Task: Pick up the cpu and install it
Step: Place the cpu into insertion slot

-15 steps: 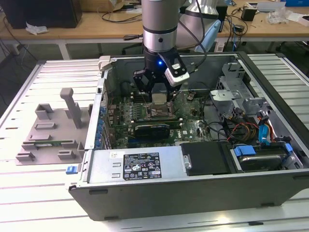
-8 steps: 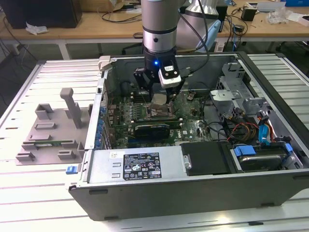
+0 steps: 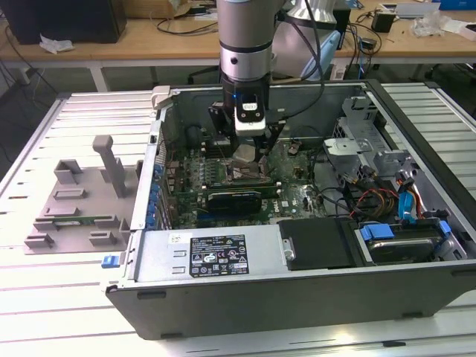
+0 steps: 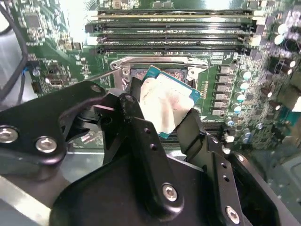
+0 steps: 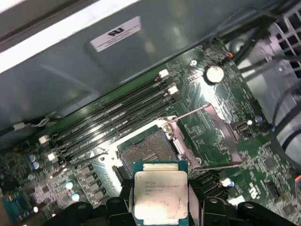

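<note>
Green motherboard [image 5: 263, 160] beneath silver-topped square cpu [image 5: 161, 195]

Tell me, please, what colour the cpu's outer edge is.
The cpu edge is teal, clearest in the first wrist view.

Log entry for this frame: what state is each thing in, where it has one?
cpu: gripped by its edges, off the board, not yet seated.
gripper: shut on the cpu, close to the socket.
socket: open and empty, retention frame swung aside.
computer case: lying on its side, side panel off.
</note>
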`<state>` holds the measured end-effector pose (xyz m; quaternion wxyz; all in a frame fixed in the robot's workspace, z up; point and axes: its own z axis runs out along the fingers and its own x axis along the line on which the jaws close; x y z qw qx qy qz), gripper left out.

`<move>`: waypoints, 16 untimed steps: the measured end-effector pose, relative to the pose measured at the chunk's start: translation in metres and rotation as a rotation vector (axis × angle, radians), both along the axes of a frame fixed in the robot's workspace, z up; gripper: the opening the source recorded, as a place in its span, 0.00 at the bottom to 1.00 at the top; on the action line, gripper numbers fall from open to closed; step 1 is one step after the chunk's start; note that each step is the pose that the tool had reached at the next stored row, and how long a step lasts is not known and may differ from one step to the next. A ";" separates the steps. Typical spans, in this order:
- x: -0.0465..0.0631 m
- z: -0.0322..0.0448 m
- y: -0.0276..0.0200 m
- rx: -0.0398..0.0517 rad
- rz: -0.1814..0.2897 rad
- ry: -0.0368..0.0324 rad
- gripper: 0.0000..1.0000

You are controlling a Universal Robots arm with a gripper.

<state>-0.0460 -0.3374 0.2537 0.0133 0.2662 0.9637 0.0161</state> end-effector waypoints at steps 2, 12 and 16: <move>0.000 -0.0003 0.0000 0.0000 -0.062 0.0000 0.55; 0.000 -0.0019 0.0000 0.0000 -0.360 0.0000 0.55; 0.000 -0.0028 0.0000 0.0001 -0.497 0.0000 0.55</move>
